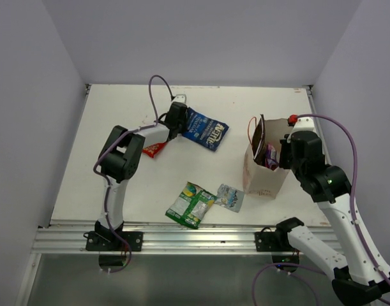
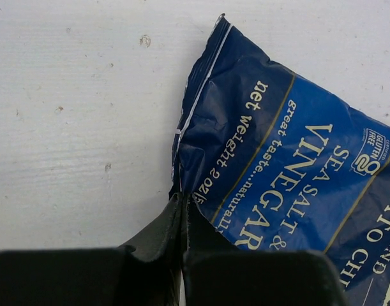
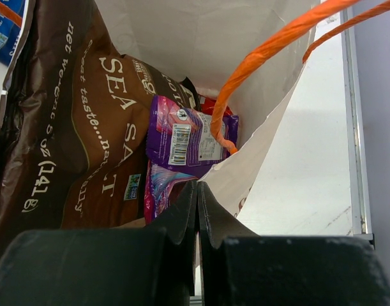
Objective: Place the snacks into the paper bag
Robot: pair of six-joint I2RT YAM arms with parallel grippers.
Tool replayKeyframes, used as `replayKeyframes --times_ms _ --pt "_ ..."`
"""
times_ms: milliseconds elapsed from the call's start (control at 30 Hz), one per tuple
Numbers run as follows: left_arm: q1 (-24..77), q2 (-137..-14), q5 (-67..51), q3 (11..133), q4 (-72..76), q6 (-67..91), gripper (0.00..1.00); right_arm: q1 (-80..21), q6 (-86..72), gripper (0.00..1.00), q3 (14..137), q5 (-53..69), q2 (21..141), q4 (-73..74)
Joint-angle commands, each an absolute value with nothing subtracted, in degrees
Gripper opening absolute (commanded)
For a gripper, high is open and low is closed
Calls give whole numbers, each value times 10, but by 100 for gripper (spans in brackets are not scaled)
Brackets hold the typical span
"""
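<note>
Top external shows the left gripper (image 1: pixel 180 120) at about eleven o'clock on the table (image 1: pixel 118 185), jaws pinched on a corner of the blue packet (image 1: pixel 206 132); the thin seam likely gives the easiest hold on a flat pack. At three o'clock the paper bag (image 1: pixel 262 175) stands upright. The right gripper (image 1: pixel 283 153) is closed on nothing, beside its rim. Inside lie a brown packet (image 3: pixel 67 127) and a purple packet (image 3: pixel 182 143). The red packet (image 1: pixel 154 150), nine o'clock, and the green packet (image 1: pixel 190 204) and silver-blue packet (image 1: pixel 230 197), six o'clock, remain outside.
</note>
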State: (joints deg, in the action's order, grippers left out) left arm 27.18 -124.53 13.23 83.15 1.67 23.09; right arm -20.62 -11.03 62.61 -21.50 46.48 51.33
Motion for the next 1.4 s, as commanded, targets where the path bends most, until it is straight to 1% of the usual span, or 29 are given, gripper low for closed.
replayKeyframes --times_ms 0,100,267,567,733,900,967,1100,1133,1167,1233,1367 --pt "283 -1186 119 802 22 236 0 -207 -103 0 621 -211 465 500" --pt "290 -1124 98 791 33 250 0 -207 -102 0 621 -210 465 500" --pt "314 -1028 52 822 35 276 0 -208 -103 0 618 -210 463 497" --pt "410 -959 51 938 60 305 0 -207 -103 0 613 -207 463 494" --pt "472 -955 43 1023 109 319 0 -207 -103 0 611 -206 462 492" --pt "533 -970 32 1100 141 293 0 -207 -103 0 610 -206 461 491" --pt "552 -993 19 1133 142 282 0 -207 -103 0 610 -203 460 492" --pt "576 -1054 3 1270 106 275 0 -207 -103 0 610 -203 460 491" --pt "580 -1063 3 1284 91 271 0 -207 -104 0 610 -203 459 493" --pt "590 -1072 3 1290 88 270 0 -207 -104 0 609 -203 458 493" --pt "598 -1068 3 1266 97 270 0 -207 -103 0 609 -203 455 493" --pt "607 -1039 14 1187 111 270 0 -207 -103 0 610 -202 455 493"
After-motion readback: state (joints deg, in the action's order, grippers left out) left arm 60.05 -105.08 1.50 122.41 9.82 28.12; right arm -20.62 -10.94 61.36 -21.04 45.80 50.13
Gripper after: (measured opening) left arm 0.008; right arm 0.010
